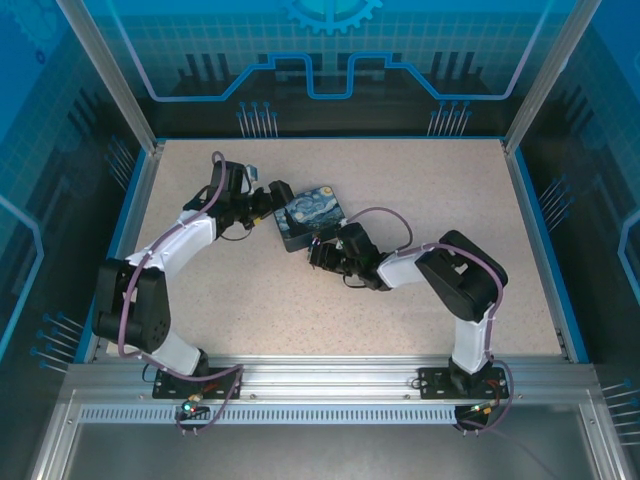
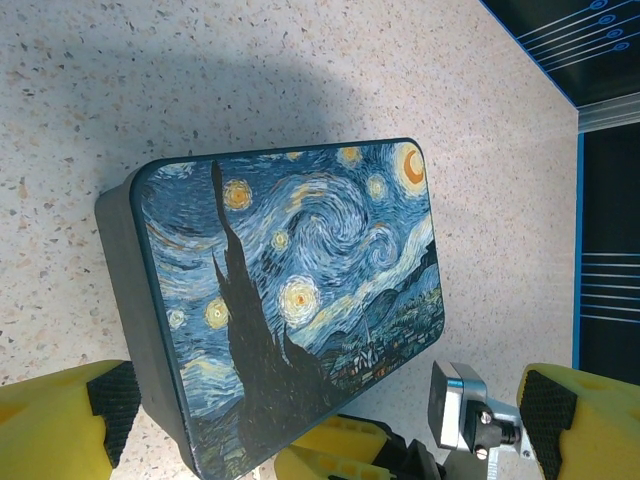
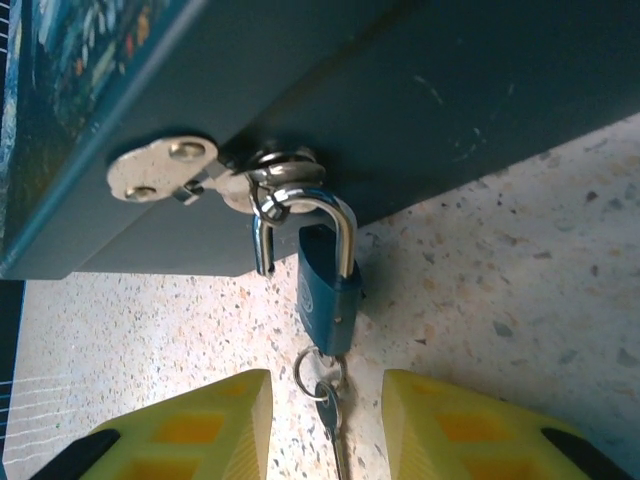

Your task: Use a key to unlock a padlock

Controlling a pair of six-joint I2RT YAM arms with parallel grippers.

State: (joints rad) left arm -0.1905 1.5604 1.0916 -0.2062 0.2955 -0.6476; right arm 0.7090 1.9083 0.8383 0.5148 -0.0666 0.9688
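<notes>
**Student:** Where do the task's things lie?

**Tutor:** The small blue-bodied metal padlock with a steel shackle [image 3: 328, 300] hangs from the silver hasp plate [image 3: 160, 168] on the side wall of the blue tin box with a starry-night print lid [image 2: 300, 300]. The box rests on the speckled beige desk [image 1: 420, 200]. The thin dark metal key [image 3: 332, 430] dangles just below the padlock body. Whether it is seated in the keyhole cannot be told.

**Student:** And the claws?

**Tutor:** The right claw [image 3: 328, 390] has its yellow fingers apart, one on each side of the key, neither touching it. The left claw [image 2: 320, 400] is spread wide at the box's opposite end. Whether it touches the box cannot be told.

**Student:** How is this step done well?

**Tutor:** Probably by centring the key between the pads, pinching its flat head squarely, then turning about the key's own axis without pulling down. The left claw should brace the box so it cannot slide. One shackle leg seems to stand free of the body, so check this before twisting.
</notes>
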